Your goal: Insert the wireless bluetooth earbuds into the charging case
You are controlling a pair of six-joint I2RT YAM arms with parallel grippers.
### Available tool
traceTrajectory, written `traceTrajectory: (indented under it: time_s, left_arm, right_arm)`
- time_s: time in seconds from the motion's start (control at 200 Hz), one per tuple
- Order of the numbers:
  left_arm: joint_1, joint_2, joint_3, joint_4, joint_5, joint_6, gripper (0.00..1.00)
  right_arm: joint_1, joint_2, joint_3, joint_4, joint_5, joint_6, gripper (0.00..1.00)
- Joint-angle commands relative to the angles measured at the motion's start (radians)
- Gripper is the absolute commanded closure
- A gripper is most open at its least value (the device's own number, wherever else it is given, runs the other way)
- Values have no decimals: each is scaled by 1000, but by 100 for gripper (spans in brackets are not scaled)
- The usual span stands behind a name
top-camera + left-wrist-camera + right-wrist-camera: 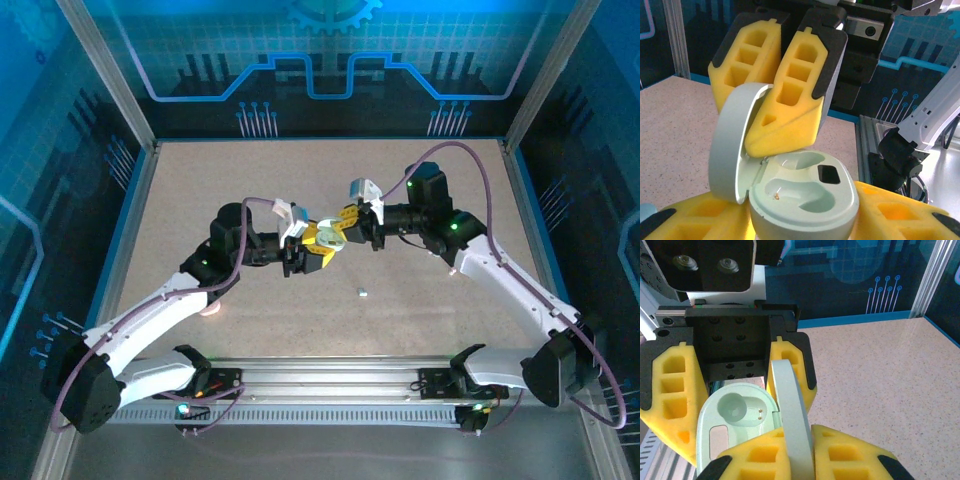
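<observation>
The pale green charging case (805, 197) is held above the middle of the table (420, 320), its base between the yellow foam fingers (900, 212) of my left gripper (316, 250). Its lid (732, 145) stands open. My right gripper (801, 440) comes in from the opposite side, and its pads are shut on the lid's edge (790, 400). Both wells of the case (735, 412) show empty, with small gold contacts inside. One tiny pale earbud (362, 293) lies on the table, in front of the two grippers and apart from them.
A small pinkish object (210, 310) lies partly hidden under the left forearm. An aluminium rail (330, 385) with the arm bases runs along the near edge. Frame posts and blue walls close in the other sides of the speckled tabletop.
</observation>
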Motion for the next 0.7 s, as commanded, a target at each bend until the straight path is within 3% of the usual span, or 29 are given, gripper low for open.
traceTrajectory:
  time_s: [0.0,0.19,0.54,0.585,0.69]
  left_arm:
    - [-7,13,16,21,-11,-25,51]
    - [-8,11,18,13,-6,-22,51]
    - [-9,-4,8,15,1,-8,65]
    - [-8,-6,6,20,-5,-6,66]
    - [-9,-10,-5,31,-14,-2,66]
  right_arm:
    - [22,-26,15,16,7,-1,87]
    - [31,-29,10,23,22,1,87]
    - [35,-31,20,4,30,7,82]
    - [34,-32,25,-2,33,18,79]
    - [9,-43,42,-4,48,99,62]
